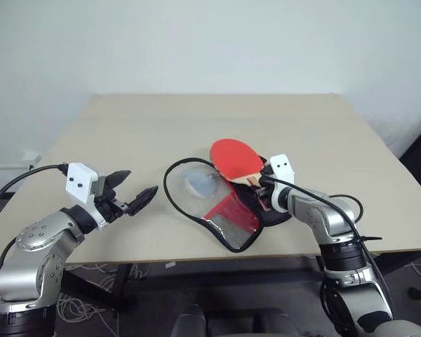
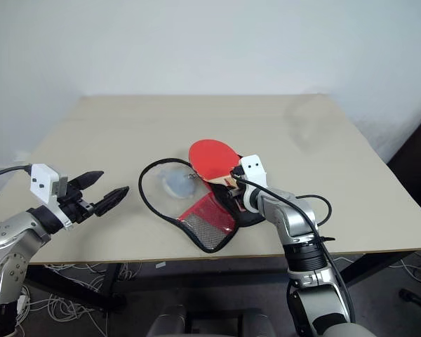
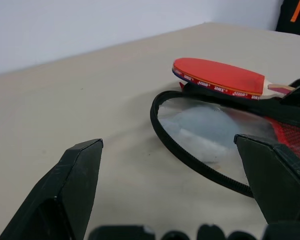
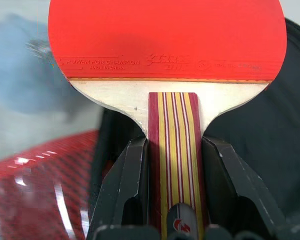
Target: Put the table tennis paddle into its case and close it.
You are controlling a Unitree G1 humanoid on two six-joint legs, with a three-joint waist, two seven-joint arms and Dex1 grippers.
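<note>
Paddle point(image 1: 233, 158) above open case point(image 1: 228, 210)
Your right gripper point(image 4: 172, 165) clamps its handle; your left gripper point(image 1: 132, 189) stands spread, empty

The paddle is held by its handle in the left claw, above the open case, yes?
Not the left. The right wrist view shows the right claw shut on the paddle handle, above the open case; the left claw stands open, apart.
</note>
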